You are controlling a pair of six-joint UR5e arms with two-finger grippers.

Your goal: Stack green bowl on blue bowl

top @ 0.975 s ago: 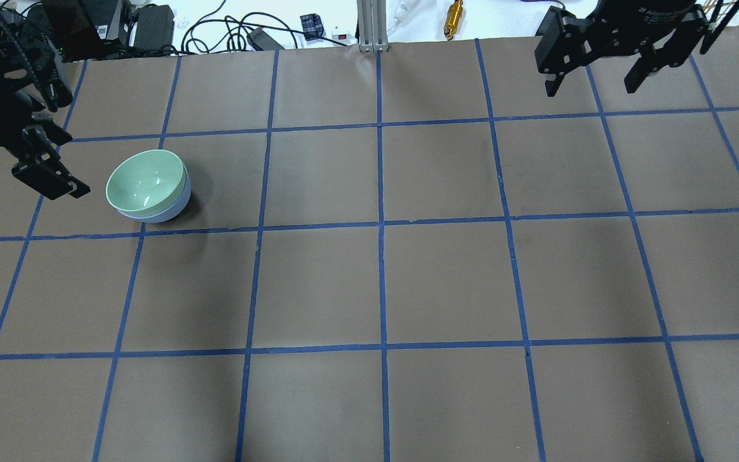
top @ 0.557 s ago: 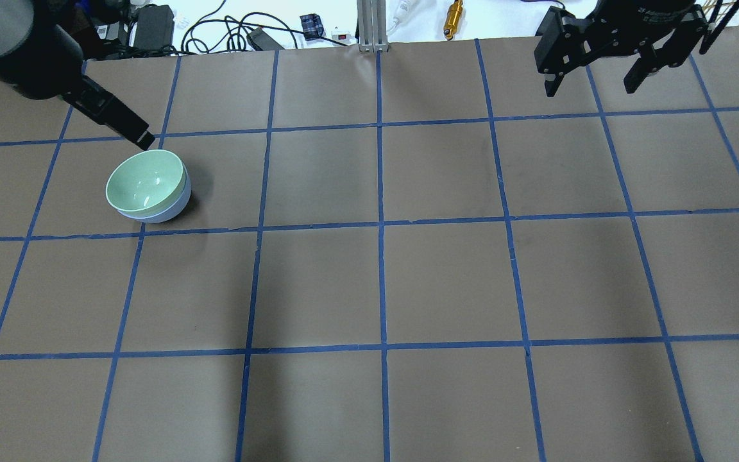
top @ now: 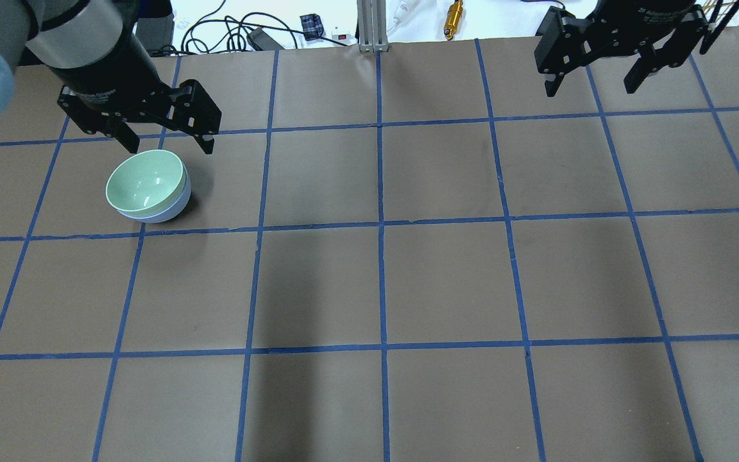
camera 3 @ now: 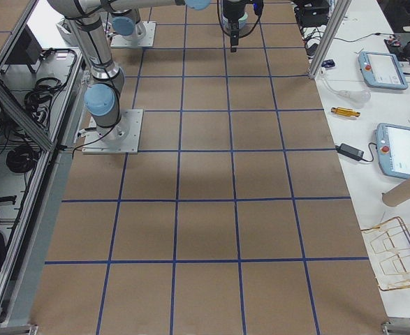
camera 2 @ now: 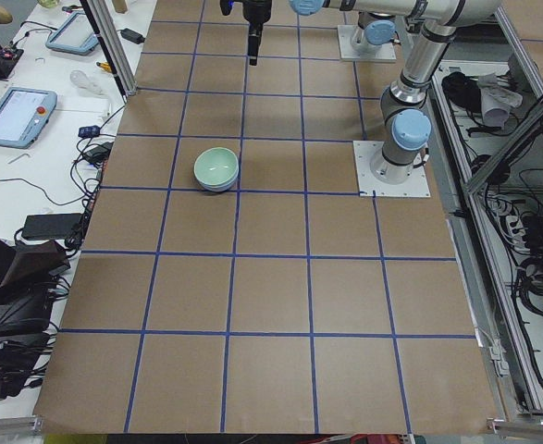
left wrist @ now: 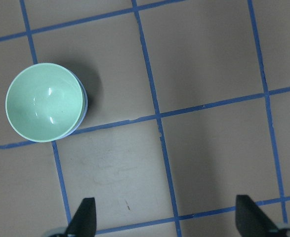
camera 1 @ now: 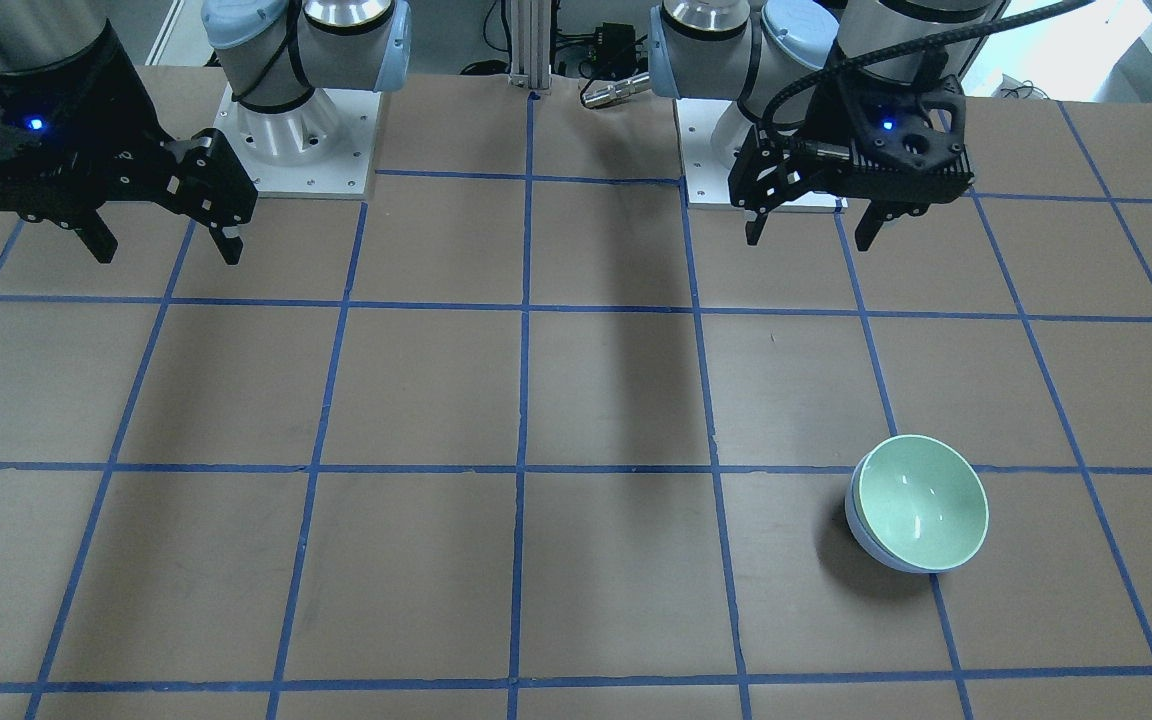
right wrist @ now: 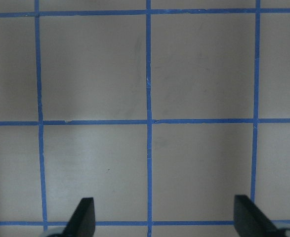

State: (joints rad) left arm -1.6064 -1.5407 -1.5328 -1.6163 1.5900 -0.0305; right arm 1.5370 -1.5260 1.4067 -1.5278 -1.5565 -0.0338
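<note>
Nesting looks done: green bowl (top: pixel 145 179) is seen seated inside blue bowl (top: pixel 176 206), upright. Only a thin blue band plus the lower wall shows around it. No tilt is noted; the slight offset of the rims may be perspective only.

L gripper (top: pixel 170 147) is held w/ fingers (left wrist: pixel 84 217) spread wide and nothing between them. In the L wrist view the stack is found ahead of the fingertips and off to one side, beyond the left-hand finger, not in the gap. The bowls look small in that view, so the gripper is judged well above them and not touching.

R gripper (camera 1: pixel 169 255) is also spread and empty. The stack is well apart from it, far across the table (top: pixel 446 282), and only taped grid is seen under its fingers.

Step in hand is judged as post-placement, w/ the stack left free-standing and approx. nothing left of the task itself.

Next move, as a judgement: no further grasp is called for. L arm should be parked clear, kept high and off the rim so the stack isn't nudged. If a re-seat were wanted, the gripper would need to be re-centred over the rim first.
</note>
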